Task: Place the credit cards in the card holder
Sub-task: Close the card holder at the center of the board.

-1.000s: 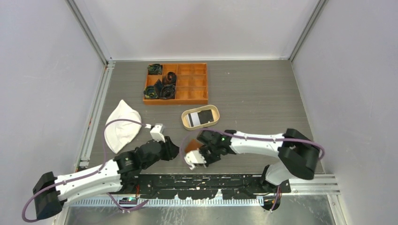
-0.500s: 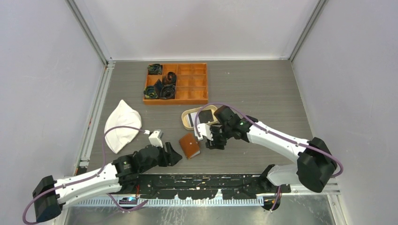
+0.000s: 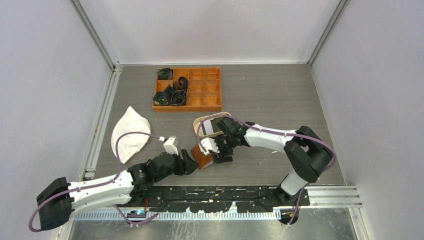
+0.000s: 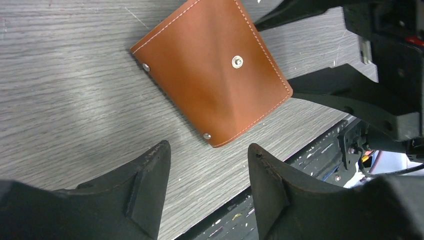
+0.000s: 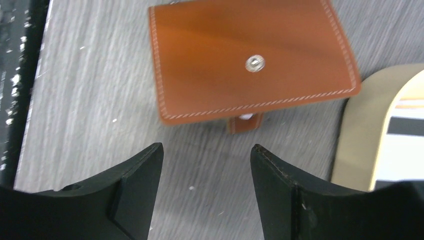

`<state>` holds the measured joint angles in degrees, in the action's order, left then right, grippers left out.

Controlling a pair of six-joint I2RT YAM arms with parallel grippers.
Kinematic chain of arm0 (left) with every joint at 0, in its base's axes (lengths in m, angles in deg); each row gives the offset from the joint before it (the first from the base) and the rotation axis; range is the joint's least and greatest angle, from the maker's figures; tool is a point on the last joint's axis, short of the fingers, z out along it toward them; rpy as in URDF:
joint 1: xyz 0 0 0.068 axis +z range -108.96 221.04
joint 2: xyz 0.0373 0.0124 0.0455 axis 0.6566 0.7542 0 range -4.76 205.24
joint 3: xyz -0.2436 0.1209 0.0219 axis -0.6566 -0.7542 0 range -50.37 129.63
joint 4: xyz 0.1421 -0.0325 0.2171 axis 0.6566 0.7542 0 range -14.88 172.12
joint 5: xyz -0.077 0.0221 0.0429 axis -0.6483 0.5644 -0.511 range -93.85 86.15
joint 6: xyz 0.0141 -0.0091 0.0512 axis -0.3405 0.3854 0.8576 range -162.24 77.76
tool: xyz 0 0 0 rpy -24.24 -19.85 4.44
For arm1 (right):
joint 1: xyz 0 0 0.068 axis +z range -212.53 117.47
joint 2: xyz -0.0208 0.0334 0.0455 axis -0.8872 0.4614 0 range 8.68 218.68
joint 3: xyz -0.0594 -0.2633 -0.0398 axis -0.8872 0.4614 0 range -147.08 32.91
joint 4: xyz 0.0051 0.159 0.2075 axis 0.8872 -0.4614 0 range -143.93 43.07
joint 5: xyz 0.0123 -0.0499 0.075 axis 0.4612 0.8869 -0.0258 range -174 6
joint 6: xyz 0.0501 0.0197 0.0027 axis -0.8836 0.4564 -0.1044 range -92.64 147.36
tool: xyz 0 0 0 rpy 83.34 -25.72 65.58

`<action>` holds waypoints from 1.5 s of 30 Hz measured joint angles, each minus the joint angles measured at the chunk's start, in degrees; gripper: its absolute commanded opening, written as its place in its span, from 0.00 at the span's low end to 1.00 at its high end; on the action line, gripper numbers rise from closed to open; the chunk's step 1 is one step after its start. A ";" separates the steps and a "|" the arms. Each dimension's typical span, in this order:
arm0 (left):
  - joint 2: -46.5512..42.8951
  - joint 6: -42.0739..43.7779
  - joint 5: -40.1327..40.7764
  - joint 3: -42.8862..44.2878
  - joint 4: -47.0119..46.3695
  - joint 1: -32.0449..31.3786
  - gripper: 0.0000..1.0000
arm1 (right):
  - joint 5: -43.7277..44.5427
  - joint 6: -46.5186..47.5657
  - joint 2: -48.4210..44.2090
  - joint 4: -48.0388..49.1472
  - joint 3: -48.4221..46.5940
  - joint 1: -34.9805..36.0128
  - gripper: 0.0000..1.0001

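The card holder (image 4: 212, 70) is smooth tan leather with pale stitching and a shiny metal snap (image 4: 238, 62), the tabletop (image 4: 65, 90) matt grey wood-grain, the tray (image 5: 357, 135) smooth, matt beige.

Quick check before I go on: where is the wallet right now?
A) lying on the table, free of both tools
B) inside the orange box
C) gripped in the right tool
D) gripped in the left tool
A: both wrist views show the wallet lying flat on the table, ahead of the left tool and the right tool, each with its fingers apart and nothing between them.
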<state>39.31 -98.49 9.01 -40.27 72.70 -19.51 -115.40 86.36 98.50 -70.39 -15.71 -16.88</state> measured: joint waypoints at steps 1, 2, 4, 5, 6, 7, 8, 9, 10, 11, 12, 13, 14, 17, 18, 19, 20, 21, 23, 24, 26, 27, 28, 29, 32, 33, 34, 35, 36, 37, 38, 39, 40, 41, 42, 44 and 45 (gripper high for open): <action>-0.22 0.07 0.09 0.00 -0.04 0.00 0.57 | -0.35 0.42 1.33 0.17 -1.01 0.00 0.69; -0.55 0.17 0.20 0.00 -0.07 0.02 0.56 | -0.66 0.70 2.38 0.35 -1.88 0.00 0.69; -1.29 0.52 0.63 0.00 -0.02 0.11 0.56 | -1.73 1.14 4.33 0.70 -3.80 0.00 0.69; -1.66 0.76 0.83 0.00 0.04 0.11 0.56 | -2.16 1.29 4.87 0.83 -4.44 0.00 0.69; -2.08 1.03 1.14 0.00 0.07 0.11 0.55 | -2.56 1.42 5.27 0.98 -4.94 0.00 0.69; -2.27 1.18 1.29 0.00 0.07 0.11 0.55 | -2.95 1.57 5.49 1.01 -5.29 0.00 0.68; -2.40 1.29 1.53 0.02 0.07 0.15 0.55 | -3.50 1.77 5.64 1.03 -5.64 0.00 0.66; -2.40 1.44 1.68 0.00 0.07 0.22 0.55 | -3.96 2.05 5.77 1.01 -5.95 0.00 0.64; -2.29 1.64 1.81 0.02 0.07 0.22 0.55 | -4.61 2.36 5.97 0.87 -6.27 0.00 0.61; -2.03 1.81 1.99 0.04 0.07 0.22 0.55 | -5.33 2.67 6.12 0.61 -6.58 0.00 0.57; -1.49 2.25 2.12 0.15 0.02 0.22 0.55 | -6.01 3.10 6.27 0.24 -6.86 0.00 0.55; -0.81 2.56 2.14 0.28 -0.04 0.28 0.55 | -6.69 3.69 6.47 -0.33 -7.15 0.02 0.51; -0.09 2.75 2.16 0.44 -0.15 0.33 0.55 | -7.21 4.11 6.58 -0.70 -7.26 0.04 0.47; 2.67 3.32 2.14 1.22 -0.81 0.39 0.55 | -8.44 5.49 6.91 -2.56 -7.48 0.13 0.37; 3.39 3.61 2.12 1.53 -0.94 0.48 0.55 | -8.61 5.81 7.04 -2.97 -7.54 0.15 0.34; 4.11 3.89 2.12 1.92 -1.16 0.59 0.55 | -8.79 6.10 7.26 -3.65 -7.74 0.15 0.33; 4.55 4.09 2.12 2.23 -1.29 0.59 0.54 | -8.81 6.56 7.50 -4.33 -8.02 0.15 0.31; 4.92 4.24 2.12 2.58 -1.38 0.59 0.54 | -8.81 6.91 7.61 -4.68 -8.22 0.15 0.30; 5.53 4.48 2.12 3.30 -1.73 0.59 0.54 | -8.83 7.34 7.67 -5.29 -8.37 0.15 0.26; 5.88 4.63 2.12 3.74 -1.81 0.59 0.54 | -8.81 7.54 7.67 -5.49 -8.37 0.15 0.24; 6.71 4.90 2.10 4.39 -2.25 0.59 0.54 | -8.76 8.04 7.67 -5.77 -8.37 0.15 0.21; 7.19 5.16 2.08 4.70 -2.47 0.59 0.54 | -8.76 8.22 7.67 -5.84 -8.37 0.15 0.21; 7.78 5.38 2.03 4.94 -2.78 0.59 0.54 | -8.74 8.35 7.67 -5.92 -8.37 0.15 0.19; 8.37 5.53 1.97 5.16 -3.10 0.59 0.54 | -8.74 8.39 7.67 -5.99 -8.37 0.15 0.19; 10.45 5.90 1.62 5.99 -3.61 0.59 0.54 | -8.72 8.46 7.67 -6.23 -8.37 -0.04 0.18; 11.32 6.01 1.51 6.36 -3.80 0.63 0.54 | -8.70 8.50 7.67 -6.27 -8.37 -0.17 0.17; 12.24 6.19 1.44 6.86 -3.89 0.66 0.54 | -8.68 8.55 7.67 -6.34 -8.37 -0.35 0.18; 13.03 6.32 1.40 7.26 -4.13 0.68 0.54 | -8.68 8.59 7.67 -6.38 -8.37 -0.50 0.18; 13.97 6.58 1.29 7.87 -4.20 0.70 0.54 | -8.68 8.61 7.67 -6.40 -8.37 -0.70 0.18; 14.69 6.84 1.22 8.35 -4.22 0.70 0.54 | -8.70 8.61 7.65 -6.47 -8.37 -0.90 0.17; 15.69 7.13 1.09 9.03 -4.24 0.76 0.54 | -8.72 8.63 7.65 -6.56 -8.37 -1.14 0.18; 16.57 7.28 1.03 9.68 -4.24 0.96 0.54 | -8.72 8.63 7.63 -6.64 -8.37 -1.38 0.18; 17.42 7.37 1.05 10.27 -4.20 1.16 0.54 | -8.76 8.70 7.61 -6.82 -8.37 -1.62 0.18; 18.32 7.50 1.01 10.78 -4.22 1.49 0.54 | -8.76 8.70 7.56 -7.02 -8.37 -1.97 0.18; 19.15 7.63 0.96 11.23 -4.20 1.70 0.54 | -8.76 8.72 7.56 -7.08 -8.37 -2.23 0.18; 21.40 7.78 0.66 12.37 -4.20 2.40 0.54 | -8.79 8.72 7.54 -7.39 -8.37 -2.91 0.18; 22.45 7.89 0.46 12.74 -4.26 2.67 0.54 | -8.79 8.70 7.52 -7.50 -8.37 -3.30 0.18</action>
<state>61.76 -90.60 9.47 -27.52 68.44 -16.85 -124.19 95.06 106.02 -77.89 -24.08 -20.18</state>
